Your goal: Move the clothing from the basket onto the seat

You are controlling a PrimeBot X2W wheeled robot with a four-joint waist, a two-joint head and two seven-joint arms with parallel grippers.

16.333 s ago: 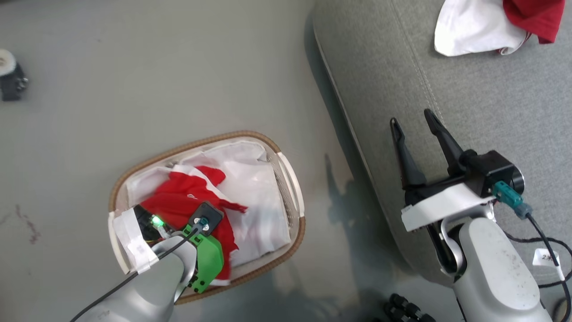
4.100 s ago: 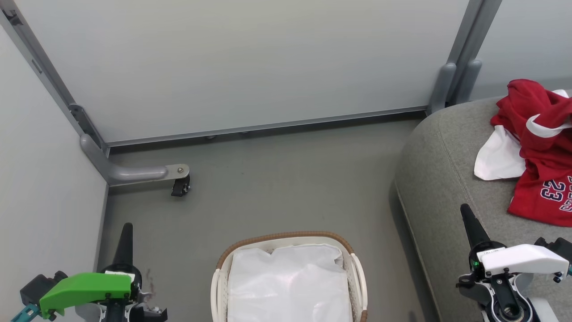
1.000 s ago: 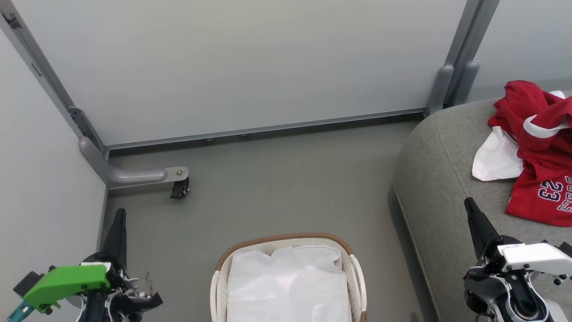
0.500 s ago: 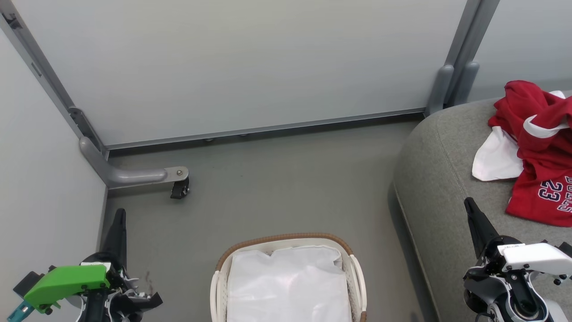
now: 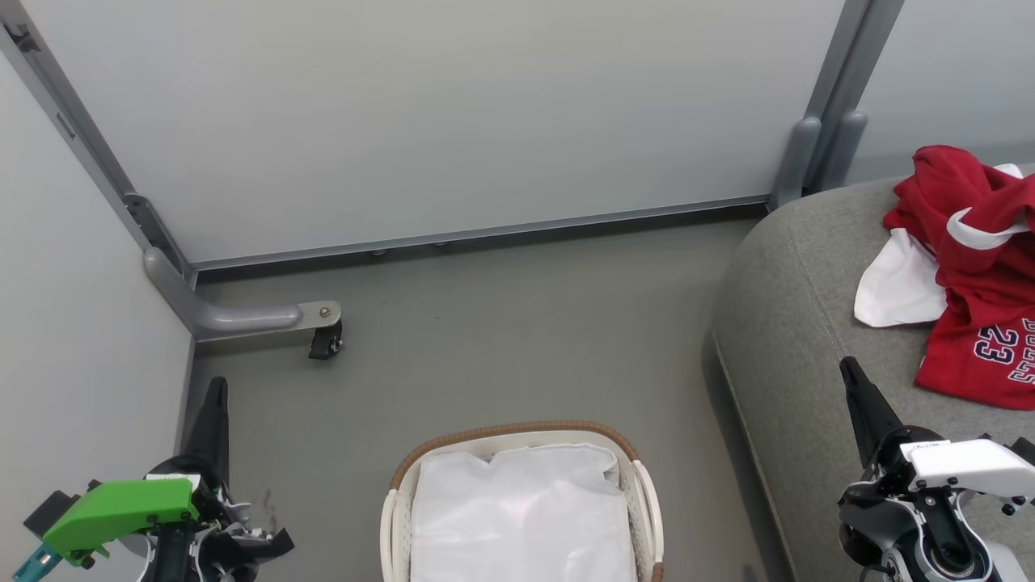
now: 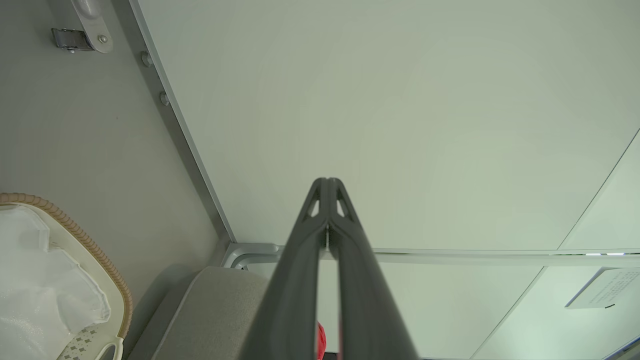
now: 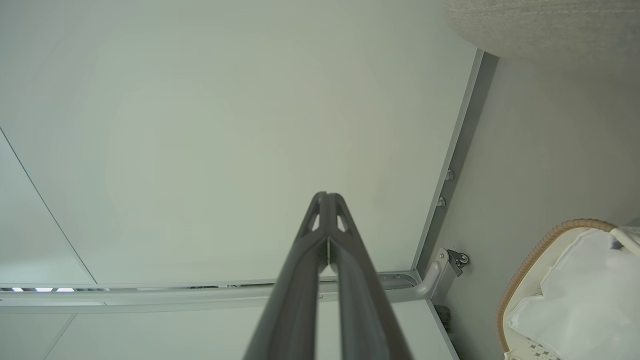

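Two red garments, the clothing (image 5: 978,242), lie heaped at about 3 o'clock in the head view. Both are on the seat (image 5: 808,339), with the jersey's "23" lettering at the near side of the pile and a white lining (image 5: 897,287) spilling out toward 9 o'clock. Nothing red hangs over the cushion's rounded edge as far as this view reaches, though the pile runs off the frame.

At 6 o'clock stands the basket (image 5: 517,427), well apart from the seat, and inside it only the white cloth liner (image 5: 521,517) shows. The transfer therefore looks finished, with nothing left to fetch.

At 8 o'clock the left gripper (image 5: 215,392) points up over the floor (image 5: 485,339). At 4 o'clock the right gripper (image 5: 851,373) does the same over the seat's near edge. The wrist views show each claw with its fingers pressed together on nothing. A panel wall (image 5: 445,121) closes the scene at 12 o'clock.
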